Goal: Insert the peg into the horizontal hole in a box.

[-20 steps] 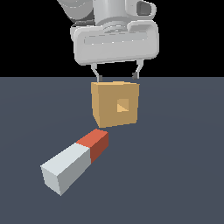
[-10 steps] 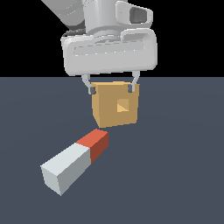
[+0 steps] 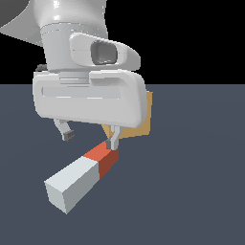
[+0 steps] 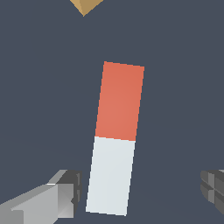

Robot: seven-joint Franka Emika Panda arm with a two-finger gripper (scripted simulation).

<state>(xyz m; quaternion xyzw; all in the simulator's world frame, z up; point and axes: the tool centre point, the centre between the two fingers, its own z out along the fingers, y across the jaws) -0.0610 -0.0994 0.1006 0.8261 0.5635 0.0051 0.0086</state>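
Peg (image 3: pixel 82 178), a matte square bar, lies flat beneath wide-spread, empty fingers (image 3: pixel 68 136).

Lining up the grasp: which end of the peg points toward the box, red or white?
The red end of the peg; the box lies beyond it, the white end sits between the open gripper fingers.
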